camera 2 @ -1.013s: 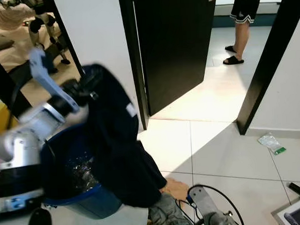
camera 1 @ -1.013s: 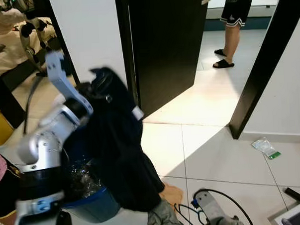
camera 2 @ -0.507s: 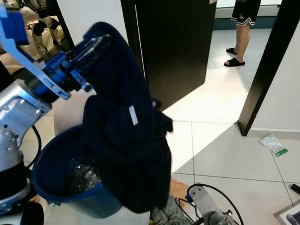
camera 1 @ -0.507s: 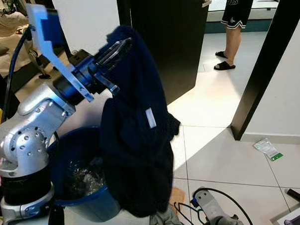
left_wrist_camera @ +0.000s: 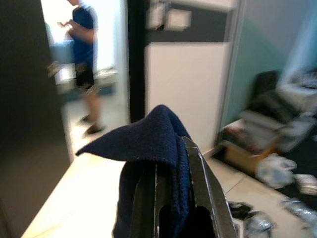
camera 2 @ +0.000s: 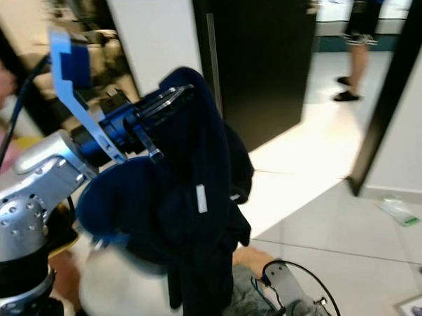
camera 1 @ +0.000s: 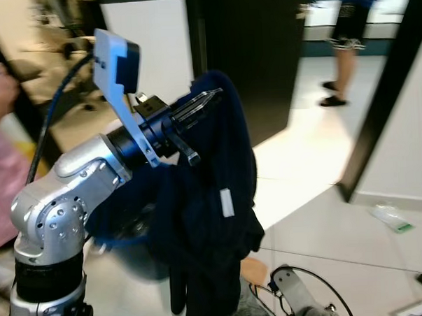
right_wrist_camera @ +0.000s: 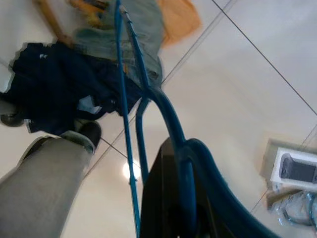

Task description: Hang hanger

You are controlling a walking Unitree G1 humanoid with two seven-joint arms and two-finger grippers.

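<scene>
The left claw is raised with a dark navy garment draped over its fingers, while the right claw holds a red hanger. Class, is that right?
Not quite: the hanger in the right claw is blue, as the right wrist view shows. The left claw does hold up the dark navy garment.

The robot's left arm is raised and bent at the elbow, its left gripper (camera 1: pixel 207 101) pinched closed; the right gripper (right_wrist_camera: pixel 181 198) hangs low, fingers closed.

Head stereo looks forward-down; wrist cameras close along jaws; all share floor (camera 1: pixel 318 216).
</scene>
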